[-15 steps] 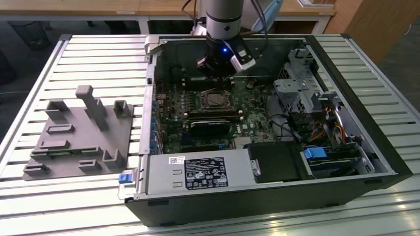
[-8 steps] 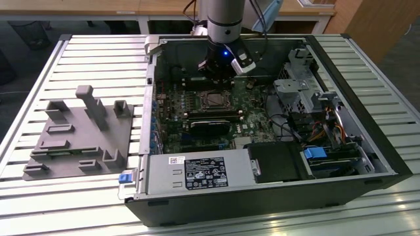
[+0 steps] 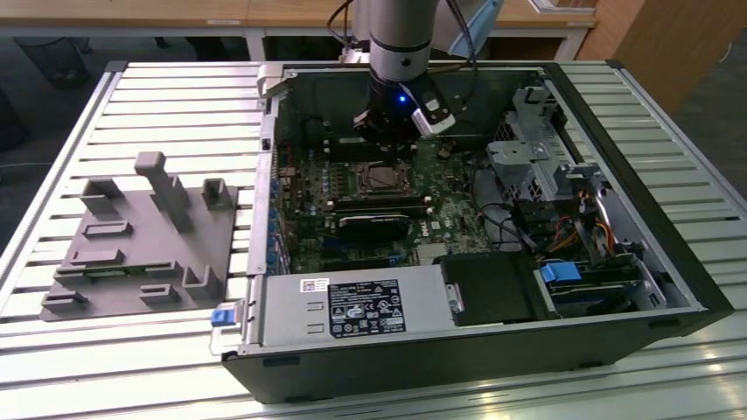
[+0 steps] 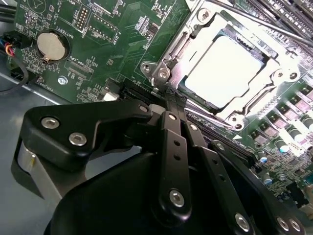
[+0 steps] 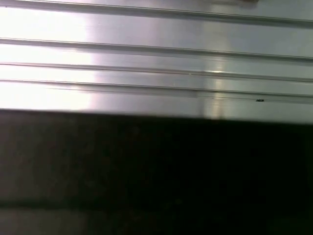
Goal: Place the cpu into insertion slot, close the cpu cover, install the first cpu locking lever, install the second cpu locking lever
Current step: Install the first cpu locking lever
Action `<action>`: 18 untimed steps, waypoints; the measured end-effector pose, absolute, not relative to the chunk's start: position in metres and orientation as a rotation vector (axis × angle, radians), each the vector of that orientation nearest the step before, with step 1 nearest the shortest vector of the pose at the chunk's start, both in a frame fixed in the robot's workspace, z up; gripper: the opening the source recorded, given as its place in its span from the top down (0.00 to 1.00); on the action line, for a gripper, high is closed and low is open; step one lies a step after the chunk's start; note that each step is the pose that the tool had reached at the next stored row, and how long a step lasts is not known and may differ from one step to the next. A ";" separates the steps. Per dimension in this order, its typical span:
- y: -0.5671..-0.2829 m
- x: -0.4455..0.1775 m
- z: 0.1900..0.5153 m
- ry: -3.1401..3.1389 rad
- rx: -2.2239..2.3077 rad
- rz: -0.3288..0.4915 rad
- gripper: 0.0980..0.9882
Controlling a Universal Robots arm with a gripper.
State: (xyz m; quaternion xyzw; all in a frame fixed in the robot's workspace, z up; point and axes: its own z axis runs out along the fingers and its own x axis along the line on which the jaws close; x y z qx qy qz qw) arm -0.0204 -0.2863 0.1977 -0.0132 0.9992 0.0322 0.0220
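The cpu point(image 4: 222, 68) lies flat in the insertion slot point(image 4: 234, 120) on the green motherboard, its silvery face showing through the window of the cpu cover point(image 4: 191, 35), which is folded down over it. A thin metal locking lever point(image 4: 254, 17) runs along the socket's far side. My gripper point(image 4: 168, 100) has its black fingers point(image 4: 172, 142) pressed together, tips at the socket's corner by a hinge screw point(image 4: 161, 73). In the exterior view the gripper point(image 3: 391, 144) hangs inside the open computer case, just behind the socket point(image 3: 380, 180).
A coin battery point(image 4: 51, 46) sits on the board beside the socket. A black card module point(image 3: 373, 223), power supply point(image 3: 350, 306) and drive cage point(image 3: 526, 149) crowd the case. A grey fixture block point(image 3: 140, 236) rests on the slatted metal table point(image 5: 146, 73).
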 end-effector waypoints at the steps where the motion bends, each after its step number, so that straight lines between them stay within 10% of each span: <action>1: -0.286 -0.020 0.198 3.096 -0.041 0.100 0.99; 18: -0.286 -0.020 0.199 3.097 -0.042 0.067 0.99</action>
